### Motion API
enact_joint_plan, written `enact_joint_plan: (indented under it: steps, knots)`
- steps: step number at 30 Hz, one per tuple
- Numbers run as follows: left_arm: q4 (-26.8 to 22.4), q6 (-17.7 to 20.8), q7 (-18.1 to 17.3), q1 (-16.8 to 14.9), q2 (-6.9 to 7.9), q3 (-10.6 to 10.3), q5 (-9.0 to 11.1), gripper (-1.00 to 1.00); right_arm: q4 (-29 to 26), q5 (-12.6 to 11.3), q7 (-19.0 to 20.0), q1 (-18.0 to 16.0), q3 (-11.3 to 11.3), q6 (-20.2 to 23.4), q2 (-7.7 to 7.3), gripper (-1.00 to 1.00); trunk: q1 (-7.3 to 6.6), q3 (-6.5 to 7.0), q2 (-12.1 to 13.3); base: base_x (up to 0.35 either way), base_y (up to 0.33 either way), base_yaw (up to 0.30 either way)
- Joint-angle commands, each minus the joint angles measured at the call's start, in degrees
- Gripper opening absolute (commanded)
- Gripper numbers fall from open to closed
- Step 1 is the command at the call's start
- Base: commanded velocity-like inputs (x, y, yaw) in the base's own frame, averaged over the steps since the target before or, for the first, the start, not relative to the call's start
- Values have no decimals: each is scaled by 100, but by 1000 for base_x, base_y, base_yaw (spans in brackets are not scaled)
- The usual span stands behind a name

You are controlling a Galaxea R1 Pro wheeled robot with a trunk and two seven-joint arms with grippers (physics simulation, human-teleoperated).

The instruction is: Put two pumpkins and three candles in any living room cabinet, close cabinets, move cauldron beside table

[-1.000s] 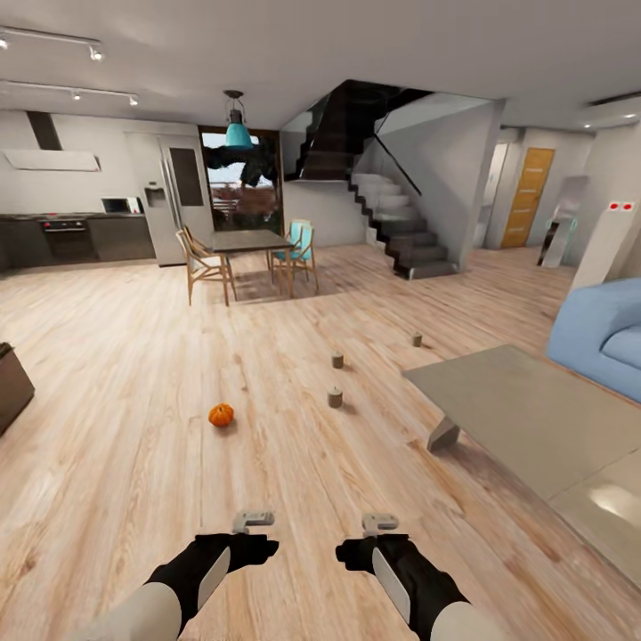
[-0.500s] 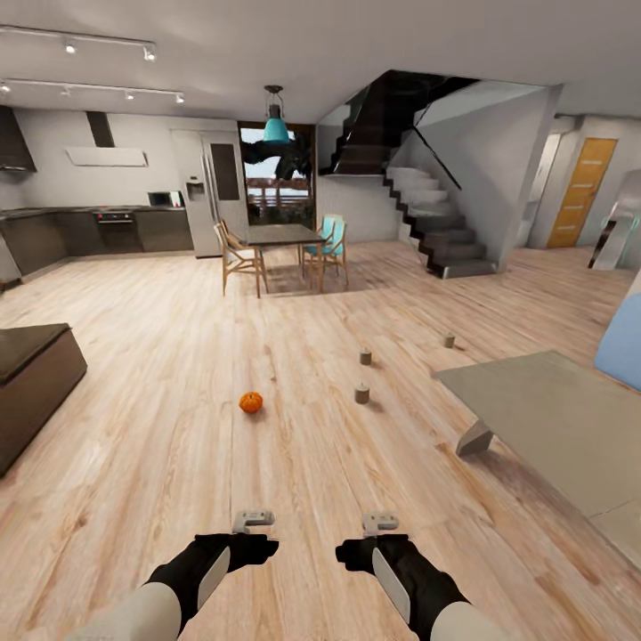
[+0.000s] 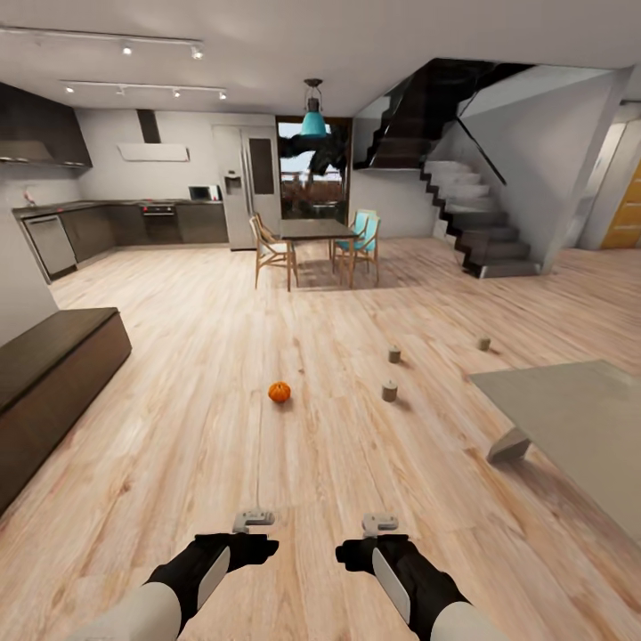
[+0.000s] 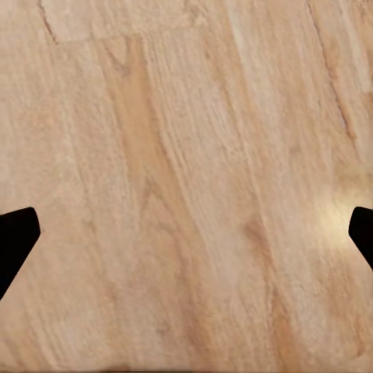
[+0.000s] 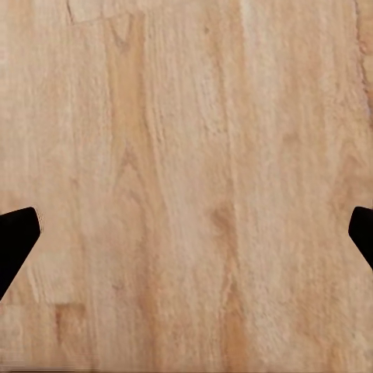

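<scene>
The pumpkin [image 3: 279, 392] and three candles [image 3: 389, 392] sit loose on the floor [image 3: 178, 418] ahead; if I roll in carelessly my base could knock them away. The cabinet [image 3: 53, 374] stands to my left. My left hand [image 3: 253, 517] and right hand [image 3: 380, 522] hover low, both wide apart and empty

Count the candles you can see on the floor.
3. One candle stands right of the pumpkin, one just beyond it, one farther right near the low table. None look hidden.
</scene>
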Motion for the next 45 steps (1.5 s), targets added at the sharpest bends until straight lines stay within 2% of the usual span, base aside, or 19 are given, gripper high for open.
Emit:
enact_joint_plan:
  steps: [1,23,45]
  knots:
    - [-11,37,-14,-1,0,2,5,100,-8,-49,-44,-2,18,25,0,100,-1,-12,-3,-2,0,235]
    - [-11,37,-46,-1,0,-1,2,100,-6,-49,-44,-2,18,25,0,100,-1,-146,-3,123,-60,235]
    - [-5,37,-46,-1,-2,6,2,100,1,-49,-42,-2,26,25,0,100,-1,-281,-3,8,-6,235]
